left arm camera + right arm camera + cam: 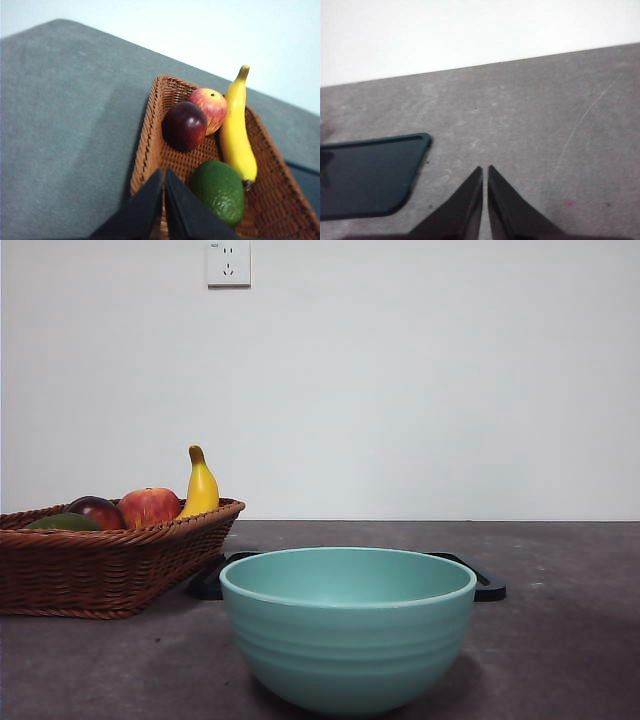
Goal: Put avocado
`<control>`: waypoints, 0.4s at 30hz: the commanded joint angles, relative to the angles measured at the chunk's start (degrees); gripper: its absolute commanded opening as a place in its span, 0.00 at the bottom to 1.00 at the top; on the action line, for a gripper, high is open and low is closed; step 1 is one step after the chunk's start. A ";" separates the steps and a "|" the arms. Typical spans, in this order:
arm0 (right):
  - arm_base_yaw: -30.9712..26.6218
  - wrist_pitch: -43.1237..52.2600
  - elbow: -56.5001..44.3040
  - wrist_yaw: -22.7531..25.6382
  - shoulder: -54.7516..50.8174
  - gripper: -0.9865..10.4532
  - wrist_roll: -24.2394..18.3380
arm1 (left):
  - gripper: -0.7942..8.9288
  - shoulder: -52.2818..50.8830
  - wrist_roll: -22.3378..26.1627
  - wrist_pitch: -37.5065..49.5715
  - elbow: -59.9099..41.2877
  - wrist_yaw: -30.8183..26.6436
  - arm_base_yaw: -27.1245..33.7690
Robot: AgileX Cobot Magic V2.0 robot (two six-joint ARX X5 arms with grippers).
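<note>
Lying in the wicker basket (150,150), the avocado (218,191) is sitting at the end nearest the left gripper (164,172), just beside the lower end of the banana (235,130). A dark red fruit (184,126) is resting next to it, touching the apple (210,107) further along. The left gripper is hanging above the basket's near rim with its two black jaws pressed together and gripping nothing. In the front view the avocado (62,522) is showing only as a green top above the basket wall (100,570), at the far left. A teal bowl (348,630) is standing in the foreground on the grey table (560,640), with a black tray (485,585) lying behind it. The right gripper (485,170) is hanging over bare table beside the tray (365,175), its jaws also pressed together and holding nothing. Neither arm is showing in the front view.
</note>
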 commanded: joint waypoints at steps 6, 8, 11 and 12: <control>-0.04 -1.60 6.49 -1.31 1.09 0.09 7.43 | 0.09 0.98 -8.50 -3.37 5.31 2.29 0.11; -0.04 -3.19 9.31 -1.79 2.58 0.09 7.41 | 0.09 2.38 -8.79 -4.07 7.69 2.93 0.11; -0.04 -5.68 13.77 -3.56 5.77 0.09 7.26 | 0.09 5.42 -8.57 -5.29 11.58 3.74 0.11; -0.04 -6.71 15.52 -4.44 7.23 0.09 6.84 | 0.09 6.88 -8.07 -6.03 13.18 4.33 0.11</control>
